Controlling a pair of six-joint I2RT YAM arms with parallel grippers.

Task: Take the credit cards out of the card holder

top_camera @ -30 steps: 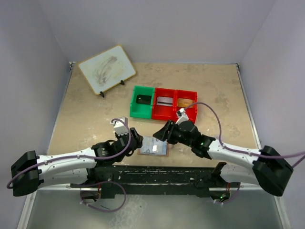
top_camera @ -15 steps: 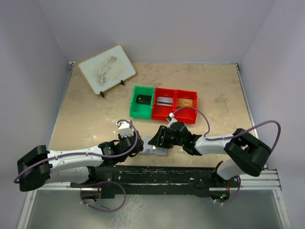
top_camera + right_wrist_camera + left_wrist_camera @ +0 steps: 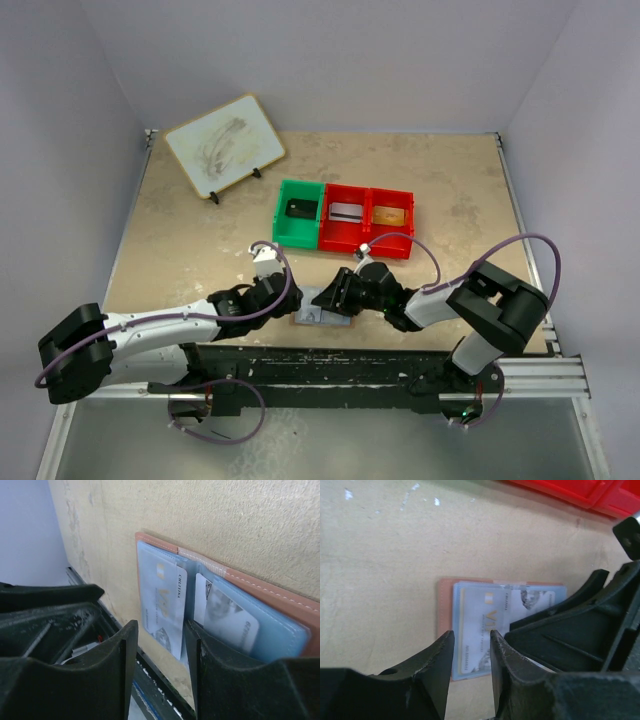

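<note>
The left gripper (image 3: 471, 637) sits low over the left end of the card holder (image 3: 445, 605). Its jaws are a narrow gap apart and nothing is pinched between them. The right gripper (image 3: 161, 632) faces it from the other side, close enough that its black fingers fill the right of the left wrist view. Its jaws are also part-way open and hold nothing. They straddle the loose corner of a pale blue card (image 3: 162, 600) without closing on it.

The card holder lies opened flat on the table (image 3: 180, 240), blue-grey inner panels up, with a tan leather border showing along its outer edges. The pale blue card, which has a gold chip, sits in one pocket and juts out past the pocket's lip. A second card (image 3: 227, 615), bearing a portrait, is tucked deeper in the other pocket, and only part of it is exposed.

The holder is close to the table's near edge, just beyond the black rail (image 3: 330, 365) that carries the arm bases, so there is little room on that side. Beyond it, a strip of bare table separates it from the green bin (image 3: 297, 238) and the red bins (image 3: 345, 243). Wider bare surface spreads to the left, as far as a propped board (image 3: 225, 145) at the far left corner.
</note>
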